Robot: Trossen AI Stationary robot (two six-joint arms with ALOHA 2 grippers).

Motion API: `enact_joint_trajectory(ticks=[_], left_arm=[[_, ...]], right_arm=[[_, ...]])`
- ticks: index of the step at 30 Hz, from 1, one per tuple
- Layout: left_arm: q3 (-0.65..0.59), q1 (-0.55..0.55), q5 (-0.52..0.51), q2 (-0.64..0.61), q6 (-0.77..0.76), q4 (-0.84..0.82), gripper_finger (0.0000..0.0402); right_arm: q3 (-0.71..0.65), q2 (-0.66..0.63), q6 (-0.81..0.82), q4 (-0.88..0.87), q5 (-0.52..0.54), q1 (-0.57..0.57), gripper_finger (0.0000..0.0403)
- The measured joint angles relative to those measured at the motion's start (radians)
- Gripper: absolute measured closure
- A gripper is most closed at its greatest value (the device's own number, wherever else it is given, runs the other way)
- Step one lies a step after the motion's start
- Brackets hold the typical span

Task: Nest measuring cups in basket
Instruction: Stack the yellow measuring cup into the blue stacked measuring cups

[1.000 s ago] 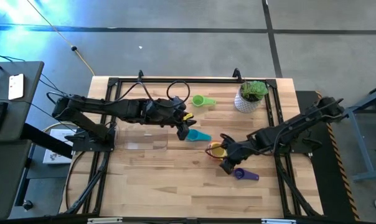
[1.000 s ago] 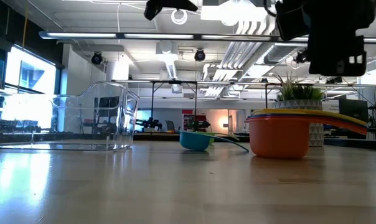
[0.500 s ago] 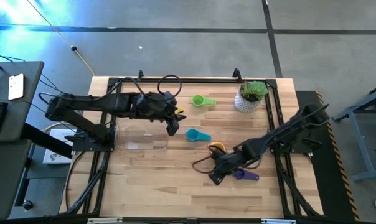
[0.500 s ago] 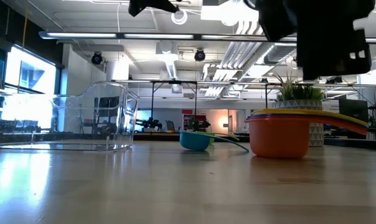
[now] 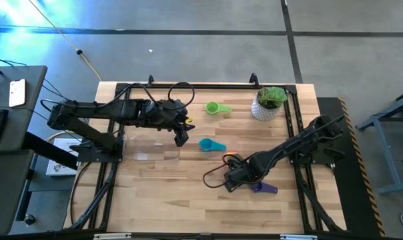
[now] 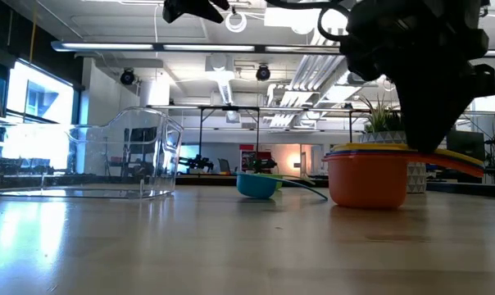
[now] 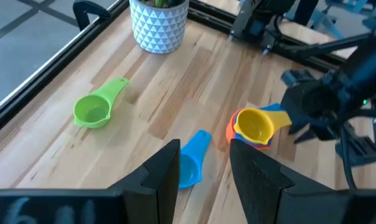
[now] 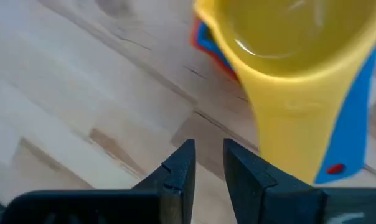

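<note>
A stack of measuring cups (image 6: 370,175) stands on the table right of centre: an orange bowl lowest, a yellow cup (image 8: 281,56) on top, and a blue handle (image 8: 356,118) under the yellow one. My right gripper (image 8: 206,152) points down beside the yellow handle, narrowly open, with only bare table between its fingers. A cyan cup (image 5: 211,145), a green cup (image 5: 218,107) and a purple cup (image 5: 263,189) lie singly on the wood. The clear basket (image 5: 151,148) sits at the left. My left gripper (image 5: 181,137) hangs open above the basket's right end.
A white patterned pot with a green plant (image 5: 268,103) stands at the far right. A black frame (image 5: 188,85) runs along the table's edges. Bare wood (image 5: 168,193) lies along the near side, left of my right gripper.
My left gripper has drawn back from above the cyan cup toward the table's left, over the basket's right end. My right gripper has gone a little down, tipping steeply downward beside the stack. No cup has moved.
</note>
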Motion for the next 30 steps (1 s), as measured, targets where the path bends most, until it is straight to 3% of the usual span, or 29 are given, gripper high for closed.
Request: enact_joint_trajectory(ticks=[22,30], left_arm=[[0.0,0.0,0.0,0.0,0.094,-0.081,0.0271],[0.0,-0.004,0.016,0.0,0.096,-0.087,0.0271]], right_arm=[[0.002,0.0,0.077,-0.064,-0.004,-0.045,0.033],[0.169,0.001,0.079,-0.235,0.085,-0.041,0.033]])
